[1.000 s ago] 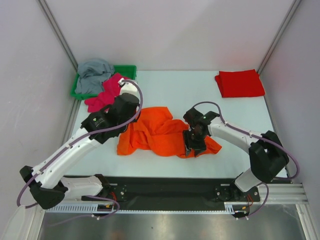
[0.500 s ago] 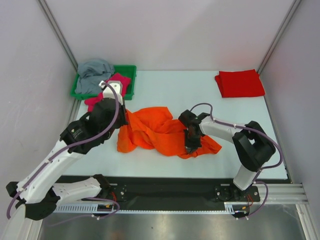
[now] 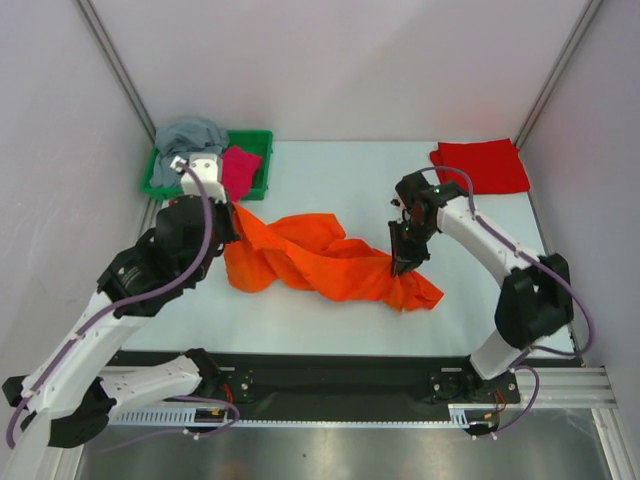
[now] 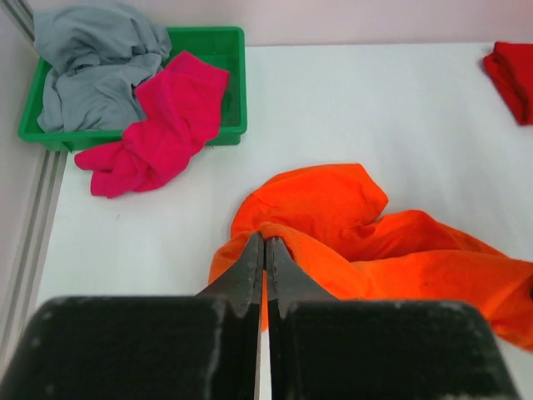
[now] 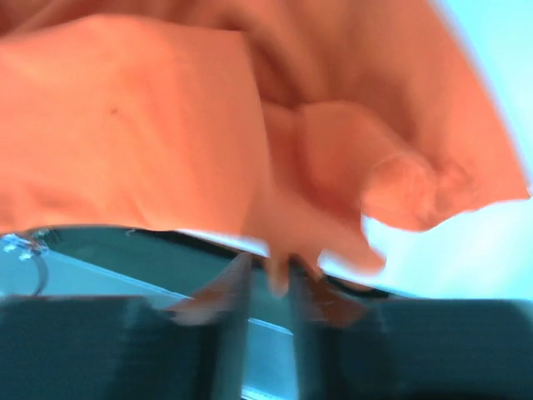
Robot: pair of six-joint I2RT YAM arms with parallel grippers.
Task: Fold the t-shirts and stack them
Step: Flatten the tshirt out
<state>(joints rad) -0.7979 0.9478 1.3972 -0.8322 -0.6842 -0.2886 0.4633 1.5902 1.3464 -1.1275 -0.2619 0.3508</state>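
Pale table (image 3: pixel 330 170), plain grey-white walls on three sides.

Position: orange t-shirt (image 3: pixel 320 262) lies mid-table as a twisted rope of cloth, running from about 9 o'clock to about 4 o'clock in the top view.

Claws: left gripper (image 4: pixel 265 250) is clenched on a ridge of the orange cloth at its 9 o'clock end, with only a thin fold between the fingers. Right gripper (image 3: pixel 402 264) is pinched on the cloth near the 4 o'clock end. Its wrist view is blurred, but orange fabric sits between the fingers.

Risks (judgement):
- A thin pinch on the left could slip if the arms pull apart.
- The shirt is twisted and bunched, so spreading it as it is would likely trap wrinkles or a sleeve underneath.
- The magenta t-shirt (image 4: pixel 162 125) droops over the green tray (image 4: pixel 208 33) rim onto the table, near the left arm. A sweep there could drag it.

Count:
- t-shirts: 4
  - orange: 1
  - magenta: 1
  - grey t-shirt (image 4: pixel 96 58): 1, in the tray at 10 o'clock
  - red t-shirt (image 3: pixel 480 166): 1, folded at 2 o'clock
- tray: 1
- grippers: 2
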